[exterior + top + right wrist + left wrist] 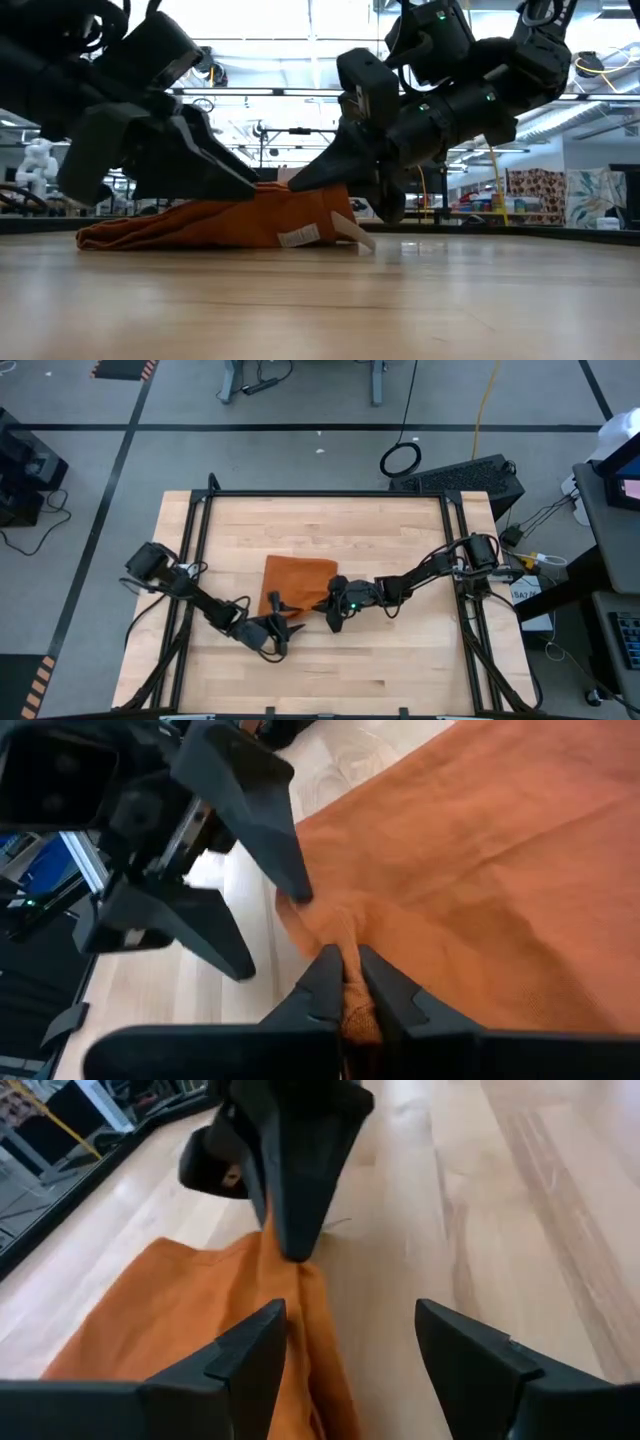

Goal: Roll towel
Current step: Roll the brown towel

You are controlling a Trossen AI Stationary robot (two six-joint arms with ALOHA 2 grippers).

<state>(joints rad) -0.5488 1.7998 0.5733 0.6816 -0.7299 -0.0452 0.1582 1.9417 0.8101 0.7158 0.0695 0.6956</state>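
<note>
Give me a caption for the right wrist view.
Right gripper pinches the orange towel's edge; open left gripper beside it.

Robotics lab: framed wooden table (320, 660), floor cables, ceiling lights.

Both arms reach inward over the worktop (320, 660) and meet at the near edge of the towel (297, 582), the landmark here. The left arm comes in low from the left side, elbow bent, its wrist angled toward the towel's near left corner. The left gripper (350, 1350) stands with its jaws spread apart, one fingertip over the cloth's edge and the other over bare wood beside it. The right arm stretches in from the right side, and the right gripper (345, 978) has its jaws pinched tight on a bunched fold at the towel's near right corner.
</note>
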